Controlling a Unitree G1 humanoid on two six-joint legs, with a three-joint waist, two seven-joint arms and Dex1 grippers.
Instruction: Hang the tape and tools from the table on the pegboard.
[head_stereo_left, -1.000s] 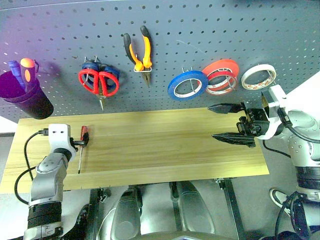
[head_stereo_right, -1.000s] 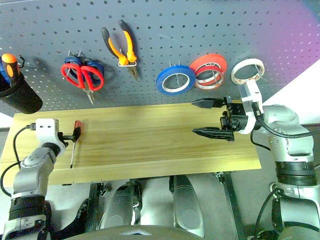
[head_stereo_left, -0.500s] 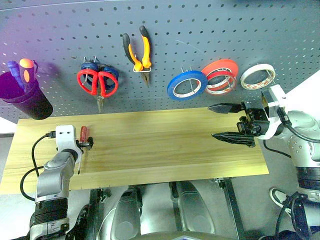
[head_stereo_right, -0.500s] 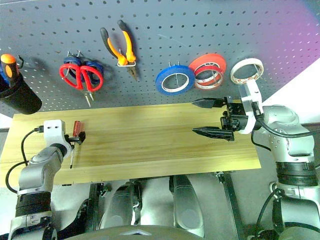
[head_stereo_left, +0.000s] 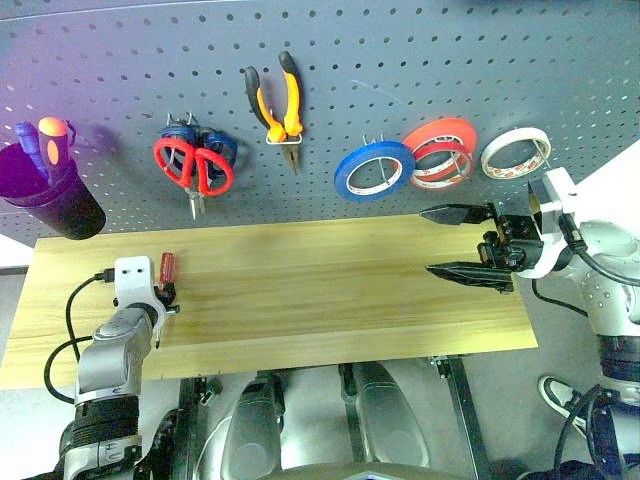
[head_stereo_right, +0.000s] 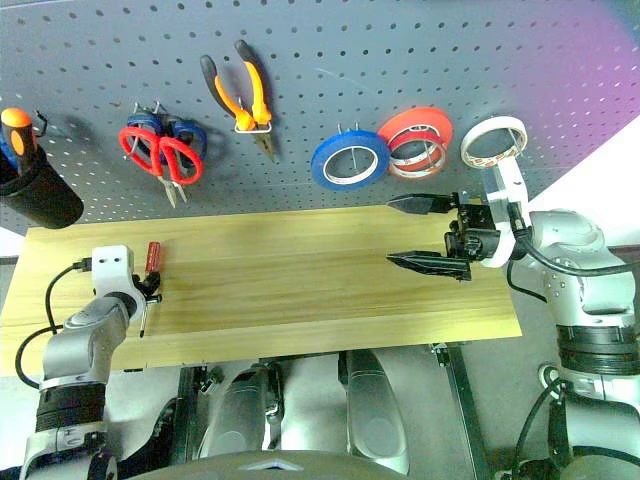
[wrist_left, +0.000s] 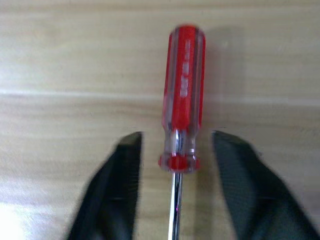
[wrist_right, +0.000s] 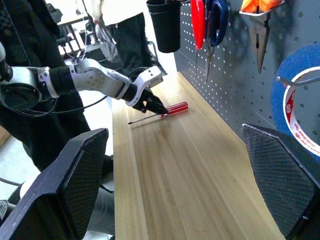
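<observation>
Lying on table (head_stereo_left: 330, 290), screwdriver (wrist_left: 183, 100) sits btwn left gripper (wrist_left: 177, 190) jaws, untouched.

A person in dark clothes (wrist_right: 30, 75) stands on the pale floor (wrist_right: 12, 165) (beyond the bench's end).

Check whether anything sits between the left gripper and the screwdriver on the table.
Nothing visible does. The left gripper straddles the screwdriver where the red handle meets the shaft, one finger on each side, with only bare table around it.
</observation>
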